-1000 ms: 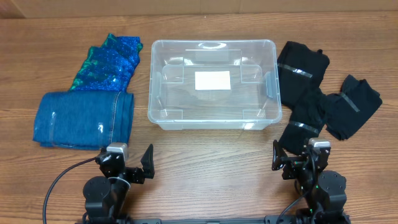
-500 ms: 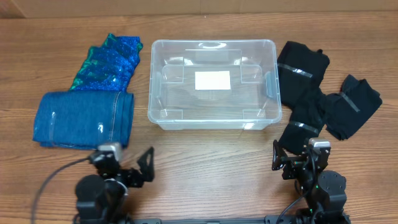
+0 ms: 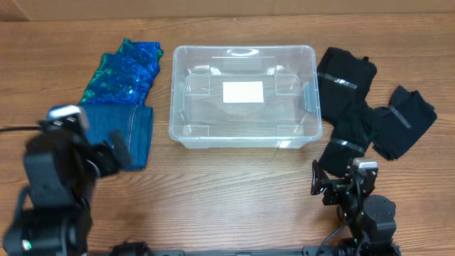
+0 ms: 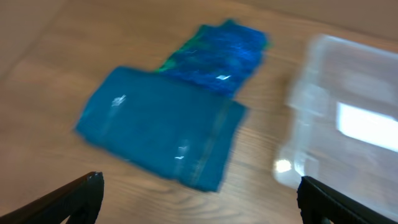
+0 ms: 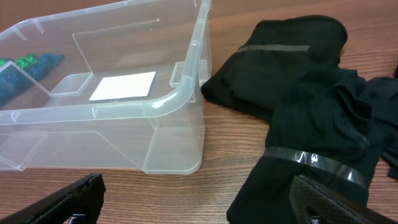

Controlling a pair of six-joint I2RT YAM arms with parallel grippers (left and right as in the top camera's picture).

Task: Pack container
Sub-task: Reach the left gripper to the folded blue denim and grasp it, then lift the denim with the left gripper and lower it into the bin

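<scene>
1. You have one container (image 3: 284,48), clear plastic, open-topped, at the middle of the wooden table (image 3: 234,192).
2. One white label (image 3: 242,92) sits on its base. No writing on it can be read.
3. To its left, count two blue items: one teal-blue folded cloth (image 4: 161,127), and one sparkly blue-green bundle (image 3: 124,71) touching the cloth's far edge.
4. To its right, count three black bundles (image 3: 346,75), overlapping, each crossed by grey tape bands (image 5: 311,160). No print is legible.
5. Your left gripper (image 4: 199,193) has its fingers spread wide and holds nothing. It hangs over the table near the teal cloth. This view is blurred.
6. Your right gripper (image 5: 199,202) is also spread and empty, low at the near edge, facing the container's corner and the black bundles.
</scene>
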